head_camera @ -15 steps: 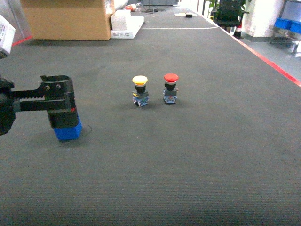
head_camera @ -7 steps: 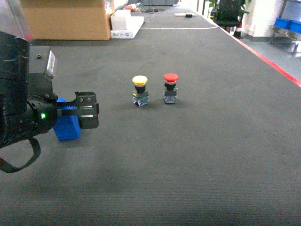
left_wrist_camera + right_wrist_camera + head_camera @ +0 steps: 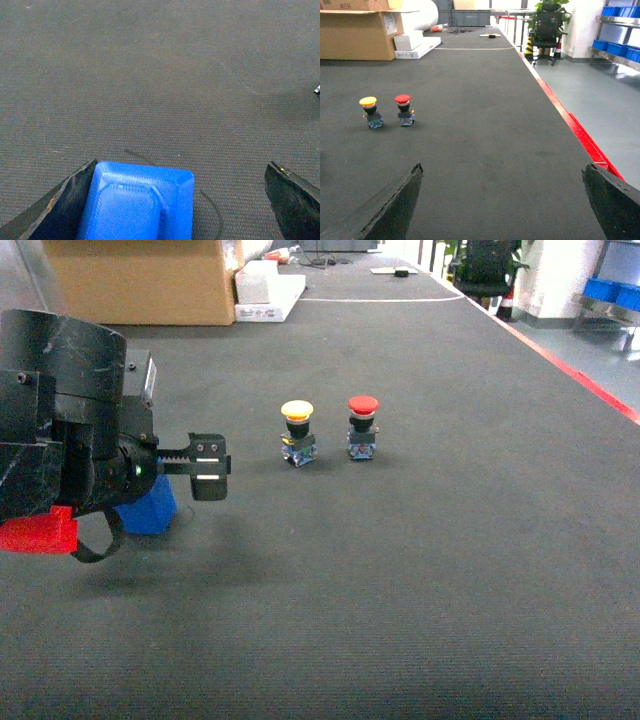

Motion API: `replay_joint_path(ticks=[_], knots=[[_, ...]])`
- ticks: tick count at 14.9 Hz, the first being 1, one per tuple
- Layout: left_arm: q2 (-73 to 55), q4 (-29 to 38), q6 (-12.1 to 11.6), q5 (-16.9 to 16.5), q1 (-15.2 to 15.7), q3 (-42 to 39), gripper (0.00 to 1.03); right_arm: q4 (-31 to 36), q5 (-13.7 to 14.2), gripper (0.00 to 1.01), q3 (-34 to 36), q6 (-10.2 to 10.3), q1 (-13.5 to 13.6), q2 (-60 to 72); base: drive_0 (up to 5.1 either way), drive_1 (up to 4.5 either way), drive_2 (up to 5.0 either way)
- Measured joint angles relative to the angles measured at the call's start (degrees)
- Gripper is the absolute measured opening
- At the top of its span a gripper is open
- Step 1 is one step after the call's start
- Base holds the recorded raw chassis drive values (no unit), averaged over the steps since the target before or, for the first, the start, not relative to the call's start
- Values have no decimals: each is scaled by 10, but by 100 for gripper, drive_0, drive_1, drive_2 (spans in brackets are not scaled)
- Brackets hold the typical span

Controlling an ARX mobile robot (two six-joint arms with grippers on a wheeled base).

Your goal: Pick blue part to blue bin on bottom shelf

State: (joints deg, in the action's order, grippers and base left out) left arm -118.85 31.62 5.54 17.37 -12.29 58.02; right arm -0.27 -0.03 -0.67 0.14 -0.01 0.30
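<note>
- Left gripper (image 3: 208, 468): left of the head view, at mid-height, over the mat (image 3: 420, 570). Fingers spread wide in the left wrist view, one at each bottom corner.
- Blue part (image 3: 148, 510): on the mat in the head view's left half, partly hidden behind the left arm, below and left of the fingertips.
- Left wrist view: part (image 3: 137, 202) sits bottom left, up against the left finger (image 3: 60, 207), well apart from the right finger (image 3: 295, 200). Not gripped.
- Yellow button (image 3: 298, 432) and red button (image 3: 362, 426): upright side by side, centre of the head view, right of the gripper.
- Right gripper (image 3: 502, 200): fingers wide apart at the bottom corners of the right wrist view, nothing between them; both buttons in the left of that view.
- Cardboard box (image 3: 140, 280): upper left of the head view.
</note>
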Motion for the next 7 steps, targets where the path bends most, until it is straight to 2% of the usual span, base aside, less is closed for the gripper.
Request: replay_joint_path(ticks=[4,7], knots=[[-31,-21,0,0,9,39,98,0,0,98,0,0,0,0,0,0,0],[-35,-28,-1,1,12,42,65,0,0,98,0,0,0,0,0,0,0]])
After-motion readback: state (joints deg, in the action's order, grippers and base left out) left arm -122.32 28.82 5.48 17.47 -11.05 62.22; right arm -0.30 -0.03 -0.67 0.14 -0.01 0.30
